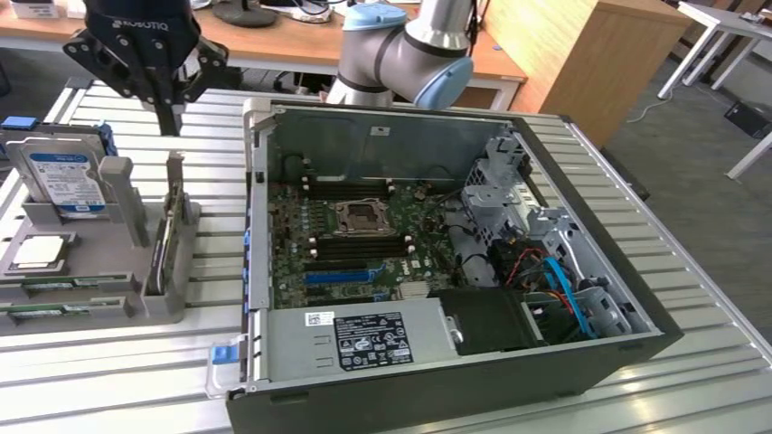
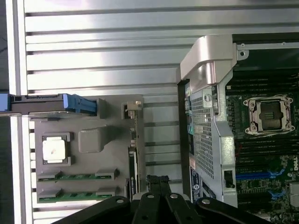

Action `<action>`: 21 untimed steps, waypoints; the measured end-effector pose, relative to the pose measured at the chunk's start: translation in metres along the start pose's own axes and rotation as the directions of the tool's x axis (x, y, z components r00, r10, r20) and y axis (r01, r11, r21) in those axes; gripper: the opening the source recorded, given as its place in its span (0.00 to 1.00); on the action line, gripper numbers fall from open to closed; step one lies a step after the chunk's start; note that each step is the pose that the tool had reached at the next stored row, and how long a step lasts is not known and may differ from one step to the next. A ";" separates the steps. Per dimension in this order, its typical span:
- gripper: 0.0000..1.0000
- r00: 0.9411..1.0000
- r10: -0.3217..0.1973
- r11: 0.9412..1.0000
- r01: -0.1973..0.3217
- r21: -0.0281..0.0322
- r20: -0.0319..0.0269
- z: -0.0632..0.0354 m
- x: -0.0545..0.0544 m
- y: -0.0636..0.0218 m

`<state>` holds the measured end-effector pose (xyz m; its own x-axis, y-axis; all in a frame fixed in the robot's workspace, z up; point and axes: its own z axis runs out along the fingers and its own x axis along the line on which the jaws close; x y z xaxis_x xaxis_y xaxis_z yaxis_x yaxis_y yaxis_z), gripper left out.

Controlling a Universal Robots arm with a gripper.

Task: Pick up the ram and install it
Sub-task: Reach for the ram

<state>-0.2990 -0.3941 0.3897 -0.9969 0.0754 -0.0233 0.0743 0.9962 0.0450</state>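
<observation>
1. Hand (image 1: 169, 117) (image 2: 159, 179) of the robot arm (image 1: 404, 45) is held high over the table (image 1: 121, 362) (image 2: 103, 51), at the exterior view's left, its fingers clenched together with nothing gripped between them.
2. One ram stick (image 1: 58, 284) (image 2: 77, 176) and a second ram stick (image 1: 49, 310) (image 2: 77, 193) are stood on their long edges, side by side, in slots of a grey fixture (image 1: 163, 303) (image 2: 93, 140), at the fixture's end farthest from the hand; neither is touched.
3. Open air is left above both sticks, while their short ends are boxed in by the fixture's raised slot ends.
4. A square processor chip (image 1: 40, 251) (image 2: 55, 149) is seated in a recess just beside the sticks, and a hard drive (image 1: 67, 181) (image 2: 46, 103) with a blue label is stood upright at the fixture's other end, below the hand.
5. A card (image 1: 169, 231) (image 2: 134, 154) with a metal bracket is stood on edge along the fixture's side nearest the computer case (image 1: 256, 181) (image 2: 205, 51), between the sticks and the case.
6. A strip of bare table is left between fixture and case.
7. Inside the opened case the motherboard (image 1: 302, 262) (image 2: 252, 186) is exposed, with dark memory slots (image 1: 362, 246) (image 2: 261, 84) ranged on both sides of the processor socket (image 1: 360, 217) (image 2: 271, 114).
8. That area is bounded by the case wall, a drive cage (image 1: 507, 172) and cables (image 1: 549, 271) at the exterior view's right, and a power supply (image 1: 362, 339) at the near edge.
</observation>
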 end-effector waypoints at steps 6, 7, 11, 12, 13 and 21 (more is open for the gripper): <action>0.11 1.000 0.000 1.000 0.000 0.000 0.000 0.0007 0.018 0.0004; 0.11 1.000 0.000 1.000 0.000 0.000 0.000 0.0007 0.021 0.0005; 0.11 1.000 0.000 1.000 0.000 0.000 0.000 0.0012 0.033 0.0008; 0.11 1.000 0.000 1.000 0.000 0.000 0.000 0.0012 0.036 0.0010; 0.11 1.000 0.000 1.000 0.000 0.000 0.000 0.0013 0.039 0.0011; 0.11 1.000 0.000 1.000 0.000 0.000 0.000 0.0018 0.062 0.0014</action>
<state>-0.3603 -0.3880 0.3864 -0.9969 0.0752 -0.0233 0.0741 0.9962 0.0450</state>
